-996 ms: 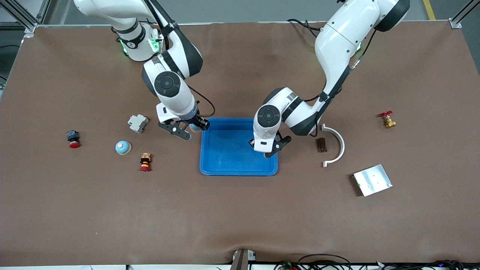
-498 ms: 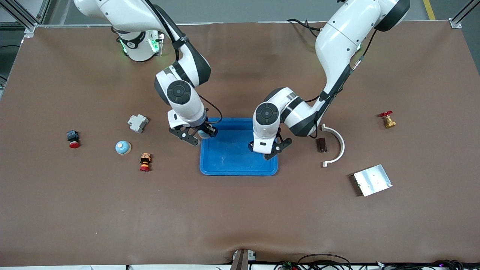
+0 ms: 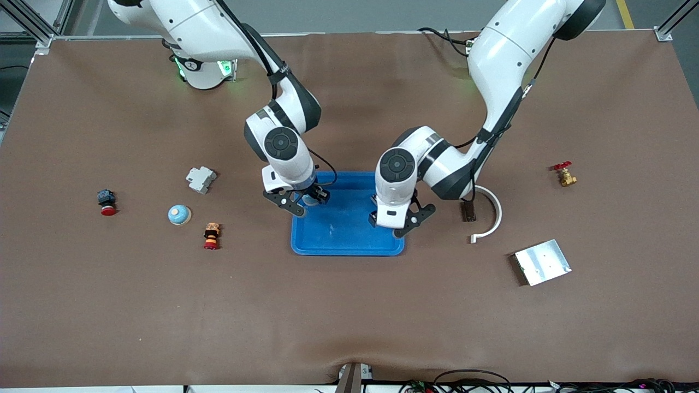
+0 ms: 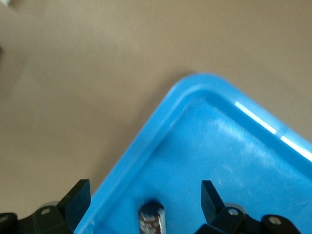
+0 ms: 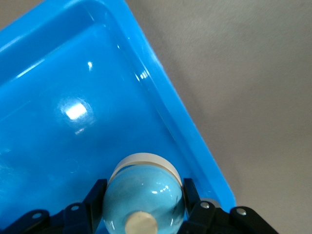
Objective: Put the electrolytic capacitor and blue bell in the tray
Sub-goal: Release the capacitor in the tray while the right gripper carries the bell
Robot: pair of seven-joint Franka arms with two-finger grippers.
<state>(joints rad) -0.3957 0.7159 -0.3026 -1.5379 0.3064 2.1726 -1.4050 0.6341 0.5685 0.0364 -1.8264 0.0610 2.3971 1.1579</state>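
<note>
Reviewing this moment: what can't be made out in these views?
- Dark cylindrical capacitor: left wrist view, cut off by the picture's edge; whether it rests on the bright-blue plastic tray is unclear. The front view hides it under the open left claw.
- Pale-blue domed bell: the front view mostly covers it with the right claw, shut on it.
- Small dark brown block: too small to identify.

Glossy plastic tray (image 3: 347,240); matt cloth table (image 3: 349,305); shiny bell (image 5: 144,192).

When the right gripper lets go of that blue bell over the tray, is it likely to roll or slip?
The blue bell looks glossy and domed, so it may be slippery. Its flat rim probably settles it rather than rolling. The tray has a raised rim that should contain any slide.
</note>
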